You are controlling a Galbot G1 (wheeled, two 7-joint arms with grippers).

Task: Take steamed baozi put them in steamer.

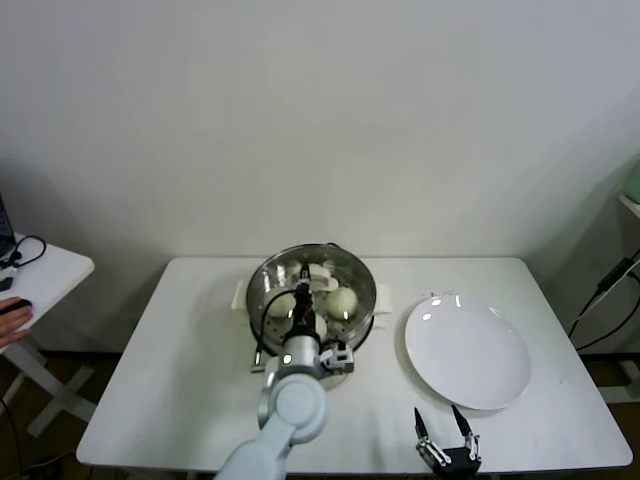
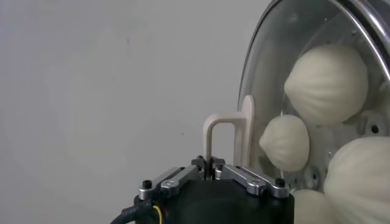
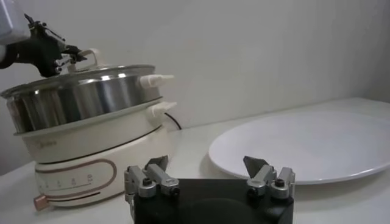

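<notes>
Baozi we see under glass lid | left end effector clamped on lid handle | right end effector apart, near plate

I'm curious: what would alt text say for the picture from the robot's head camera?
The left claw is shut on the handle of the glass lid, which sits on the steamer with the steamed baozi under it. The empty white plate lies to its right, with the open right claw near the table's front edge.
</notes>
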